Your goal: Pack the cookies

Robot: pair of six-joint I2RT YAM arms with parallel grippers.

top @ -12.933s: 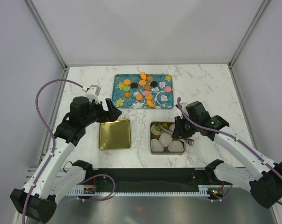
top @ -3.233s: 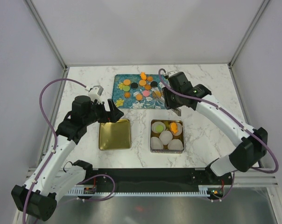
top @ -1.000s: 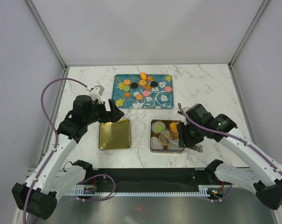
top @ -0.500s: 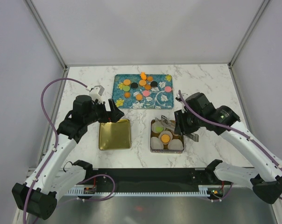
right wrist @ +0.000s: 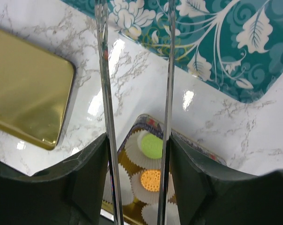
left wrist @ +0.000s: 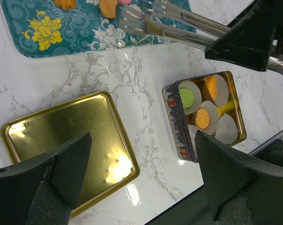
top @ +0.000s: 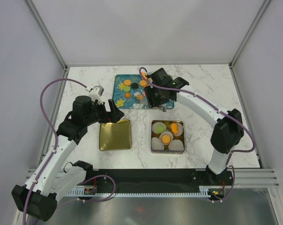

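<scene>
Several round cookies [top: 132,86] in orange, green, pink and black lie on the teal flowered tray [top: 120,101]. A tin [top: 152,140] of white paper cups holds a green cookie [top: 160,127], an orange cookie [top: 166,138] and an orange fish-shaped piece [top: 175,126]. My right gripper [top: 156,96] holds metal tongs [left wrist: 179,28]; their tips stand apart and empty over the tray's near edge. In the right wrist view the gripper [right wrist: 137,140] shows the tong arms [right wrist: 106,117] over the tin [right wrist: 216,157]. My left gripper [top: 111,112] is open above the marble.
A gold tin lid [top: 115,135] lies upturned left of the tin, under my left gripper [left wrist: 141,168]. The tin's wall [left wrist: 172,117] shows in the left wrist view. White walls and metal posts close the table's far and side edges.
My right arm has swung from over the tin back to the tray with the tongs. An orange cookie now lies in the tin's middle cup. The left arm has not moved.
</scene>
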